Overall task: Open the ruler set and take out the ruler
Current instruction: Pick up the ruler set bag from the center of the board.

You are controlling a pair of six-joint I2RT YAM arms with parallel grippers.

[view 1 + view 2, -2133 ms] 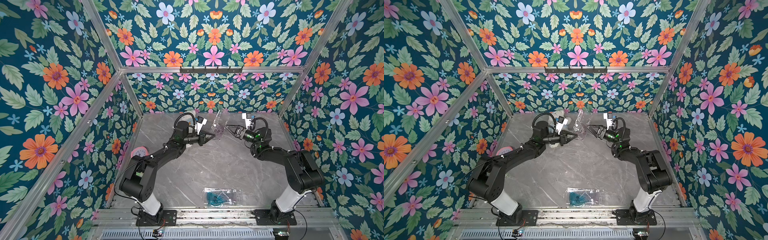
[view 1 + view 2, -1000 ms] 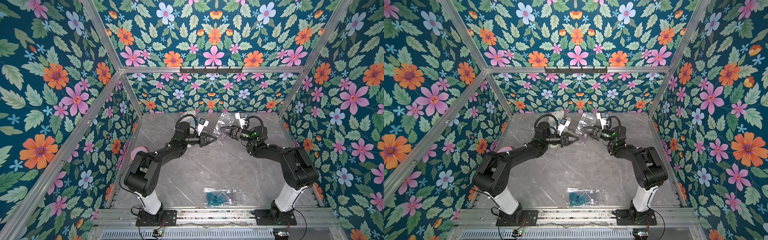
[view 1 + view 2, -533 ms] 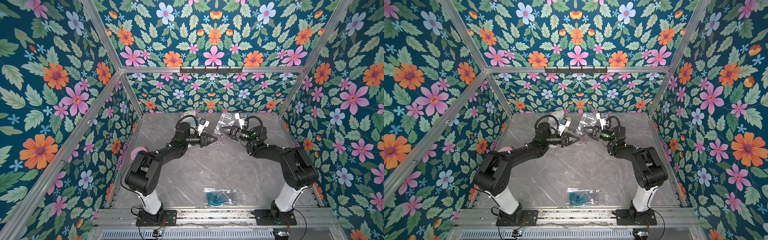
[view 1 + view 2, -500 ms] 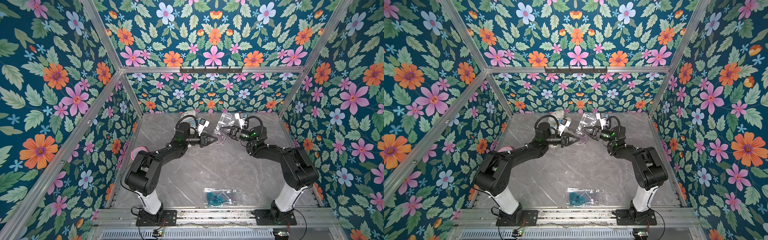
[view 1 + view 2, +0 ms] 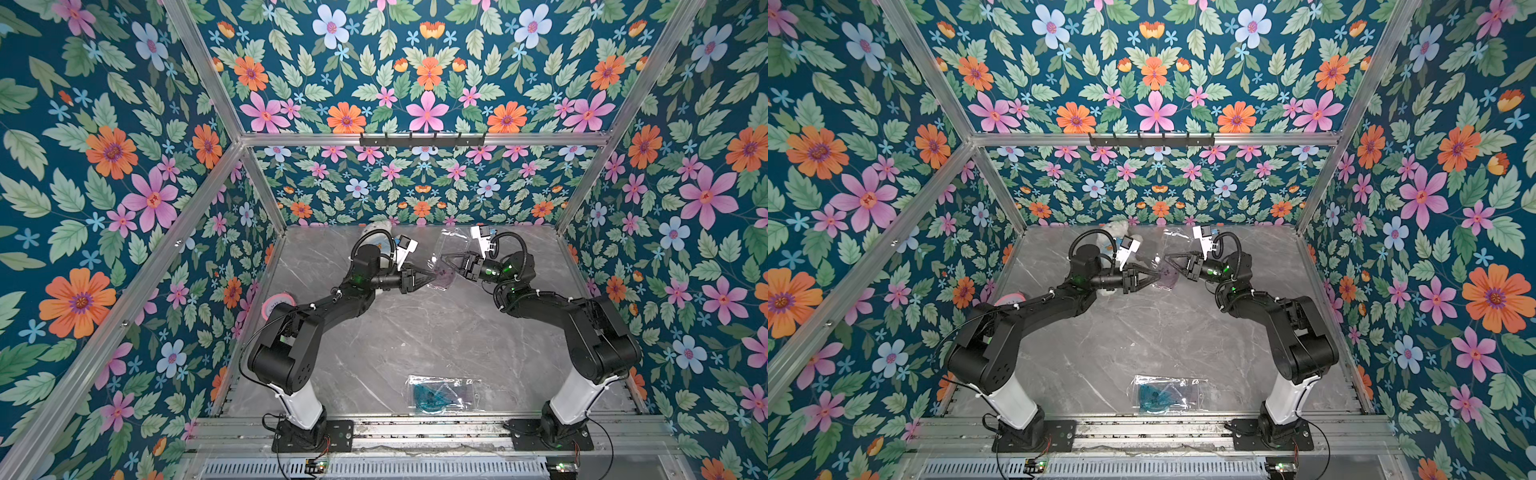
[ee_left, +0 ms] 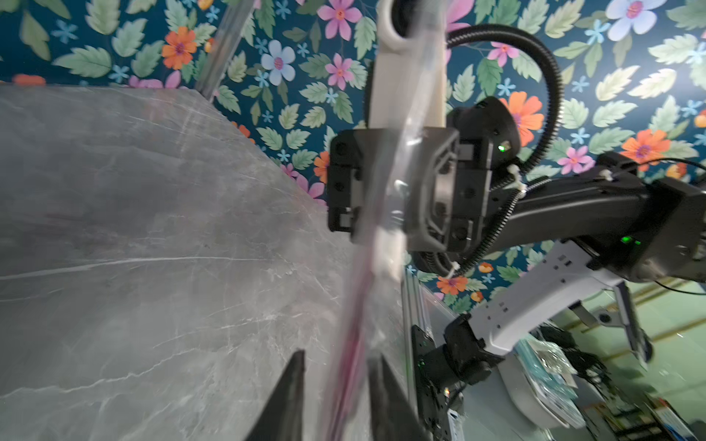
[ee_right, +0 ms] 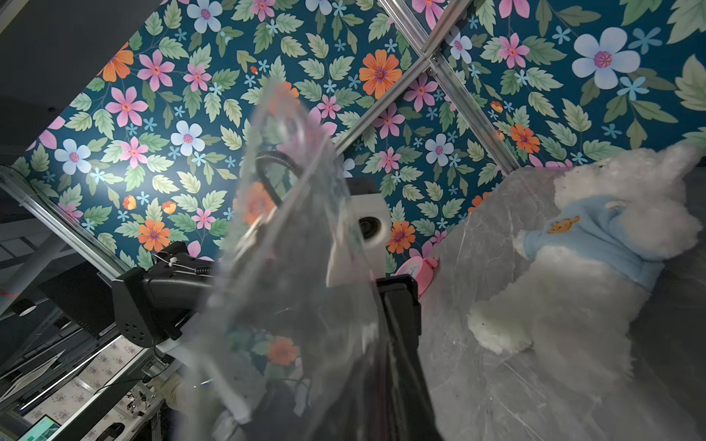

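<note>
The ruler set (image 5: 444, 266) is a clear plastic bag with purple pieces low inside, held upright above the table's back middle in both top views (image 5: 1166, 272). The ruler itself cannot be told apart among them. My right gripper (image 5: 445, 261) is shut on the bag's edge; its wrist view shows the film (image 7: 290, 236) rising from the gripper (image 7: 376, 382). My left gripper (image 5: 432, 273) faces it, open. In the left wrist view the gripper (image 6: 338, 357) straddles the bag's purple edge (image 6: 353, 343) without pinching it.
A second clear bag with teal pieces (image 5: 438, 395) lies near the front edge. A pink clock sits by the left wall. A white plush toy in a blue shirt (image 7: 596, 259) lies at the back, behind my left arm.
My left gripper has opened and let go of the bag. My right gripper has closed on the bag. Both arms stay nearly in place.
</note>
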